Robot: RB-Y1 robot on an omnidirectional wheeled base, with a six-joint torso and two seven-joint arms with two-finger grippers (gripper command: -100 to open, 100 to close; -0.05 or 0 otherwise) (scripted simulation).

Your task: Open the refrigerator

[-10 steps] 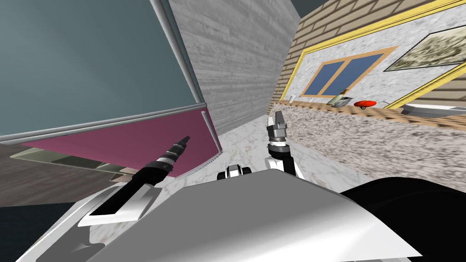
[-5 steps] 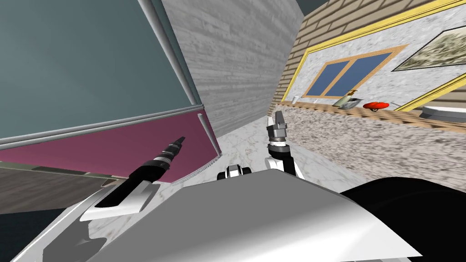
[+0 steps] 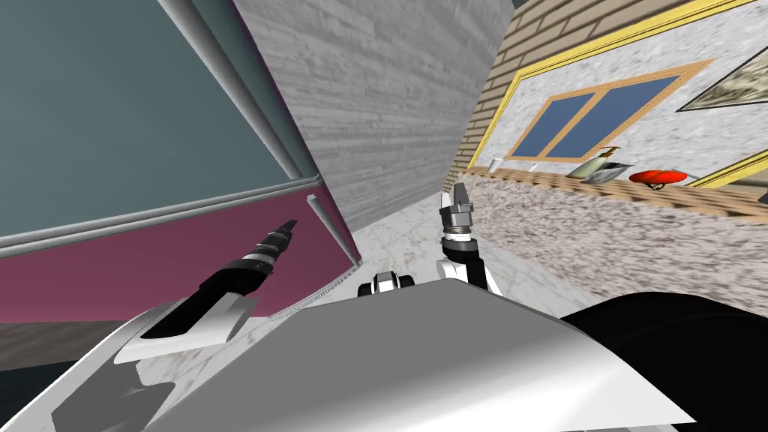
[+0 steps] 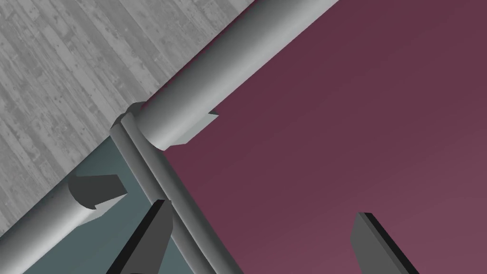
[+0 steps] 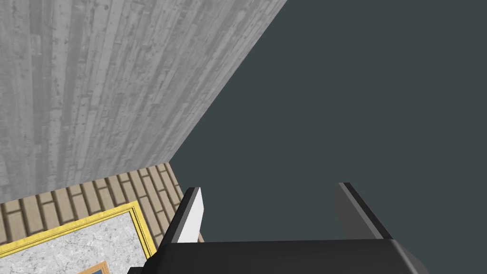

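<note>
Maroon lower door panel (image 3: pixel 150 262) and grey-teal upper door (image 3: pixel 112 135) make up the refrigerator (image 3: pixel 67 187), which stands close on our left front, both doors flush and shut. A grey strip (image 4: pixel 152 181) divides the two doors. A grey round-bar handle (image 4: pixel 228 62) runs along the free edge of the maroon panel, and a second bar handle (image 4: pixel 43 214) runs along the edge of the upper door. Their ends face each other across the strip.

Our left arm is stretched forward and low, the dark forearm aimed at the maroon panel. The left gripper (image 3: pixel 287 227) points at the panel near its upper corner, beside the handle end. In the left wrist view its fingers stand apart and grip nothing: one finger (image 4: pixel 150 233) overlaps the dividing strip, the other lies over bare maroon. We cannot tell whether either fingertip touches the door.

Our right arm is held upright just ahead of the chest, well clear of the refrigerator. The right gripper (image 3: pixel 456 196) points upward, fingers apart and empty.
</note>
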